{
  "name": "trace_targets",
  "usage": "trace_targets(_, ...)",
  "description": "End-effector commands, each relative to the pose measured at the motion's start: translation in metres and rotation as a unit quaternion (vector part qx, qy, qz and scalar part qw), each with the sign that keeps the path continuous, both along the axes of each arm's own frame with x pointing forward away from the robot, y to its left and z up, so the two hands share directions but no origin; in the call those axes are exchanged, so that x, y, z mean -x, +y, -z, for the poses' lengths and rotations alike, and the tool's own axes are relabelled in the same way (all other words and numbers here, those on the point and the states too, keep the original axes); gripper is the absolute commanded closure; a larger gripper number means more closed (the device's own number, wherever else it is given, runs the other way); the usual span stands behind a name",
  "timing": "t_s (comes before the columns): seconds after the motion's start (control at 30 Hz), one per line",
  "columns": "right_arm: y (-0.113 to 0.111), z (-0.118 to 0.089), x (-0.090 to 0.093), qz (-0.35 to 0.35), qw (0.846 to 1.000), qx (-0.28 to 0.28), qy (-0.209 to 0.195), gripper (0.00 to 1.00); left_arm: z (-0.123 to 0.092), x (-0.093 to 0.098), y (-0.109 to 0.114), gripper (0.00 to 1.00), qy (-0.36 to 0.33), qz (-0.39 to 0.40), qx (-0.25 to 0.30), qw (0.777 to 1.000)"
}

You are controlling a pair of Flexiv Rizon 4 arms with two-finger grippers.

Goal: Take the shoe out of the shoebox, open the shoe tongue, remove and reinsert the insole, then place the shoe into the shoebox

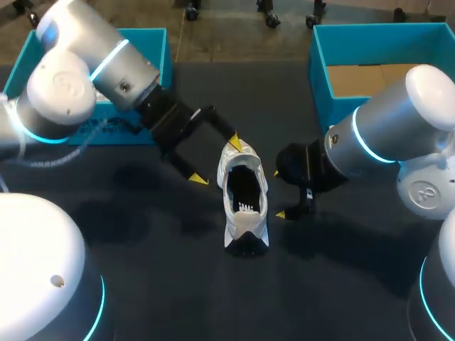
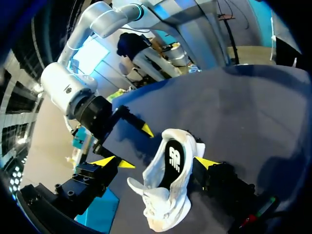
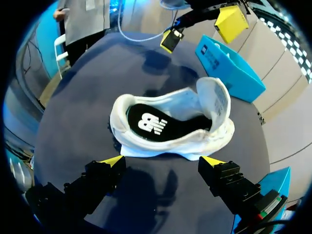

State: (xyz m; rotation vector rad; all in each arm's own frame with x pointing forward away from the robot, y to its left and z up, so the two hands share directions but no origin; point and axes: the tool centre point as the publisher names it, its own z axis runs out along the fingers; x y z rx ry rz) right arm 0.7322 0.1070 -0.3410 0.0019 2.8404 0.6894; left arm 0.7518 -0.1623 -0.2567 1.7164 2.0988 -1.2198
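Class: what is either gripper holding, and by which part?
Nothing is held. Both the left gripper and right gripper are open, and the shoe rests on the table.

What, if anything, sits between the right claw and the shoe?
Nothing visible. The right claw hangs open beside the shoe, with only bare table between them. The left claw, open, is beyond the shoe.

A dark table (image 1: 142, 284) bears a white shoe (image 1: 245, 202) (upright) and, apparently, teal boxes (image 1: 146, 46) (image 1: 320, 78).
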Motion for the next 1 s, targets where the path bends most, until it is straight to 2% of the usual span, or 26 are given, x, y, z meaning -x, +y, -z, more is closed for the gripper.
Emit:
trace_targets(0.03, -0.021, -0.015, 0.008, 0.006, 1.0, 0.007, 0.005, 0.0, -0.004, -0.004, 0.0, 0.0, 0.002, 0.059, -0.099, 0.993)
trace_targets(0.23, -0.039, -0.024, 0.009, 0.004, 1.0, 0.018, 0.021, 0.0, -0.008, -0.006, 0.008, 0.0, -0.014, 0.076, -0.134, 0.988)
trace_targets(0.5, -0.059, -0.039, 0.011, 0.008, 0.999, 0.014, 0.031, 0.0, -0.013, -0.008, 0.011, 0.0, -0.009, 0.07, -0.127, 0.989)
trace_targets(0.77, -0.085, -0.068, 0.016, 0.021, 0.999, 0.0, 0.027, 0.0, -0.013, -0.008, 0.011, 0.0, -0.009, 0.07, -0.127, 0.989)
trace_targets(0.9, -0.097, -0.083, 0.018, 0.001, 0.999, -0.001, 0.04, 0.0, -0.013, -0.008, 0.011, 0.0, -0.009, 0.07, -0.127, 0.989)
trace_targets(1.0, -0.106, -0.092, 0.018, -0.009, 0.998, -0.009, 0.053, 0.0, -0.011, 0.006, 0.006, 0.0, -0.012, 0.088, -0.147, 0.985)
